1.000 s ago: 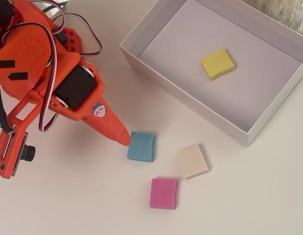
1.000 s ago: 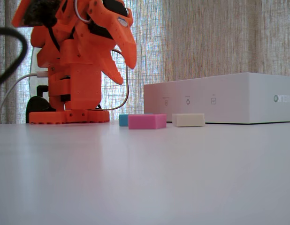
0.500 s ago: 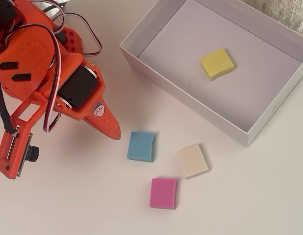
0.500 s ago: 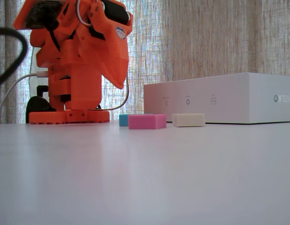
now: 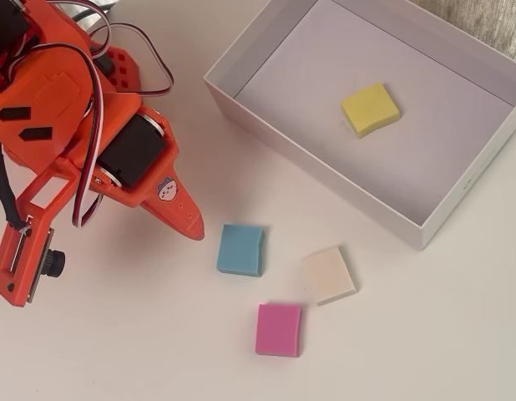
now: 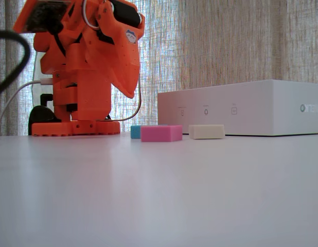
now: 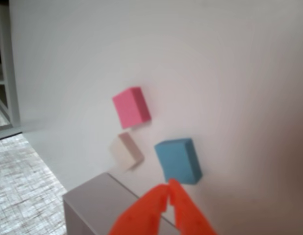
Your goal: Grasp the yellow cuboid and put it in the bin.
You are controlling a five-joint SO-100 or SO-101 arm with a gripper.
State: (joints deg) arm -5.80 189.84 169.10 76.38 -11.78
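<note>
**Yellow cuboid in bin, tool empty above desk**

Overhead view: yellow cuboid (image 5: 370,109) lying flat on the pale floor of the bin (image 5: 325,180), toward the far half, clear of all four walls. Bin sitting at upper right of the desk (image 5: 158,351), turned at an angle to the frame. Orange arm (image 5: 66,134) folded at upper left, with the tool (image 5: 191,230) pointing down and right. Tip just left of the blue block (image 5: 240,249), not touching it. Jaws pressed together, nothing between them.

Three blocks loose on the desk outside the bin: blue block nearest the tool, cream block (image 5: 330,275) to its right, pink block (image 5: 278,329) below and between those two. None touching another, none touching the bin.

Fixed view, low and level with the desk: tool (image 6: 129,92) hanging well above the surface, tips down. Pink block (image 6: 161,133) in front, blue block (image 6: 135,131) partly hidden behind it, cream block (image 6: 206,131) to the right. Bin (image 6: 241,108) seen as a white wall behind them; cuboid hidden inside. Woven curtain (image 6: 226,41) as backdrop.

Wrist view, blurred: tool (image 7: 168,188) with tips meeting, holding nothing, just below the blue block (image 7: 178,160). Pink block (image 7: 131,107) and cream block (image 7: 126,151) beyond. Bin corner (image 7: 92,205) at lower left.
</note>
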